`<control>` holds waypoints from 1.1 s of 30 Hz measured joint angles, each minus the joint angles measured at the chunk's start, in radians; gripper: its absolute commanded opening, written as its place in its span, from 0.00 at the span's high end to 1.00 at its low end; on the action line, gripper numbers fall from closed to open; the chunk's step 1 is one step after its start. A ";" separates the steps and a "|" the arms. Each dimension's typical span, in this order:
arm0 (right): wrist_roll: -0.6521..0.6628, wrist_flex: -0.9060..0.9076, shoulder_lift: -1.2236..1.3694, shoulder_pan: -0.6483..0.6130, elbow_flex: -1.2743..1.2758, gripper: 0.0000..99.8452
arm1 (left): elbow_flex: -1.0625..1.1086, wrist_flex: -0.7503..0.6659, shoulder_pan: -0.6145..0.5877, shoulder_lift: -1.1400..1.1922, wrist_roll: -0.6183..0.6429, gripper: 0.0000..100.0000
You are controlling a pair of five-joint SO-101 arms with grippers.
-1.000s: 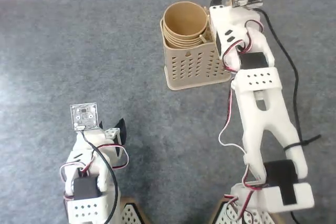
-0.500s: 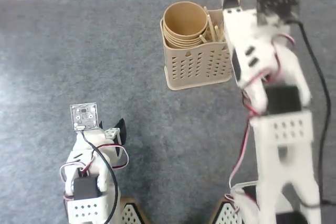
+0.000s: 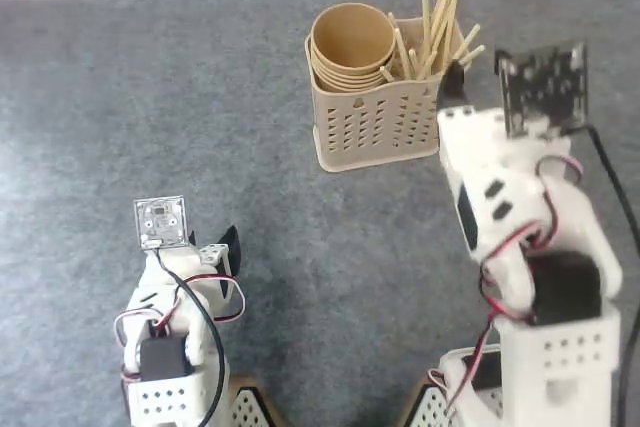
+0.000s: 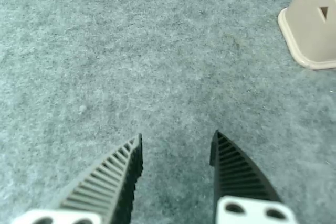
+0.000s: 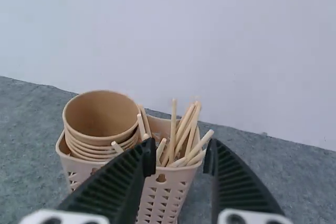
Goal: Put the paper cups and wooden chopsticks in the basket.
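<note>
Stacked tan paper cups point(image 3: 352, 39) and loose wooden chopsticks point(image 3: 432, 32) sit in the perforated beige plastic basket point(image 3: 375, 127), right gripper point(image 5: 179, 153) spread empty beside it, left gripper point(image 4: 177, 145) spread over the grey felt table point(image 3: 150, 97); looks done, so lift the right arm clear without clipping the sticks.

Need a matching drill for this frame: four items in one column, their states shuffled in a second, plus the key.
Column 1
1. paper cups
2. wooden chopsticks
3. left gripper
4. right gripper

Column 2
A. standing on end, fanned out, inside the basket
B. open, close beside the basket, pointed at it
C. nested in one stack inside the basket
D. open above the bare grey mat, apart from the basket

Pairs: 1-C, 2-A, 3-D, 4-B
</note>
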 measured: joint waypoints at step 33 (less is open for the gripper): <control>0.117 -0.147 -0.807 0.189 1.151 0.84 | 0.000 0.000 0.000 0.000 0.000 0.80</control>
